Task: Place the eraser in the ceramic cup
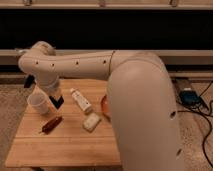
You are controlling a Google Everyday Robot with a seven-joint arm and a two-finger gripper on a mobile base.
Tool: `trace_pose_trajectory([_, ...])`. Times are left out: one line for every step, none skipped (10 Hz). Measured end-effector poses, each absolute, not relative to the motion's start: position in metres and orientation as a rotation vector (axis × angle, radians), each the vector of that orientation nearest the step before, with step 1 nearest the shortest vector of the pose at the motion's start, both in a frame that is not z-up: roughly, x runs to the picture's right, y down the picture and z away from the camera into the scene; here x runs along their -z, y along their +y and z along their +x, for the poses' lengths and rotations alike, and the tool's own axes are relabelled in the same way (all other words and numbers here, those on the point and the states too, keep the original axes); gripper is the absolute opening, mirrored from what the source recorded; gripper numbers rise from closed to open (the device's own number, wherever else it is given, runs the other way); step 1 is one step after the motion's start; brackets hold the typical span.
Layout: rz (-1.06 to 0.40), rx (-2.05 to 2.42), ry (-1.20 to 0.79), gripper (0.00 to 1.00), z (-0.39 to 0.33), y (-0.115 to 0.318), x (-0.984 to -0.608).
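Camera view: the tabletop [65,147] is pale wood. The robot's thick white arm [135,100] comes in from the right, covers the right edge and both right corners, and reaches across to the left side. The gripper [54,98] hangs at the arm's end over the left part of the tabletop, closer to the far edge than to the near one. Its jaws are clamped on the eraser [57,103], a small dark block held clear of the wood.

The ceramic cup [38,103] stands upright by the left edge, just beside the gripper on its left; whether the eraser touches the cup's rim cannot be told.

Around them:
- A reddish-brown long object [51,123] lies aslant on the near side of the cup, apart from it.
- A white tube [81,100] lies aslant near the middle, toward the far edge, just to the right of the gripper.
- A white block [91,121] rests near the centre, close to the tube's near end.
- An orange bowl [104,106] sits toward the right edge, mostly hidden by the arm.

Counted: one cup, one eraser, one reddish-brown object, one tube, one white block and one bowl. Five stand or lie on the wood, and the eraser is held off it.

Dark cables [202,102] lie on the floor to the right.
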State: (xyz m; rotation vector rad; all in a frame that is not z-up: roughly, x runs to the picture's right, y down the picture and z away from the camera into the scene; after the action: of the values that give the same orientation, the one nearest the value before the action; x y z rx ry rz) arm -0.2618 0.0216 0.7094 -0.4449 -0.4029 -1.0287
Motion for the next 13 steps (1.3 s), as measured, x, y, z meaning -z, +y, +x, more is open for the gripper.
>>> trace_pose_trajectory([-0.422,1.048,-0.405,0.0,-0.27,0.006,-0.712])
trace_pose_trajectory([-0.404,1.063,-0.412,0.0,-0.279,-0.002,-0.713])
trace_pose_trajectory([-0.381,1.081,-0.423,0.0,-0.289,-0.014,-0.712])
trace_pose_trajectory([-0.37,1.097,-0.426,0.0,-0.294,-0.024,-0.714])
trace_pose_trajectory([-0.359,1.117,-0.436,0.0,-0.303,-0.029,-0.716])
trace_pose_trajectory([-0.351,1.133,-0.453,0.0,-0.315,-0.032,-0.718])
trace_pose_trajectory([-0.339,1.15,-0.472,0.0,-0.327,-0.036,-0.721])
trace_pose_trajectory([-0.333,1.161,-0.487,0.0,-0.337,-0.038,-0.723])
trace_pose_trajectory([-0.329,1.175,-0.502,0.0,-0.347,-0.038,-0.723])
trace_pose_trajectory([-0.324,1.189,-0.518,0.0,-0.356,-0.037,-0.722])
trace_pose_trajectory([-0.323,1.202,-0.537,0.0,-0.363,-0.033,-0.724])
trace_pose_trajectory([-0.323,1.205,-0.552,0.04,-0.368,-0.03,-0.722])
trace_pose_trajectory([-0.325,1.208,-0.563,0.1,-0.372,-0.026,-0.719])
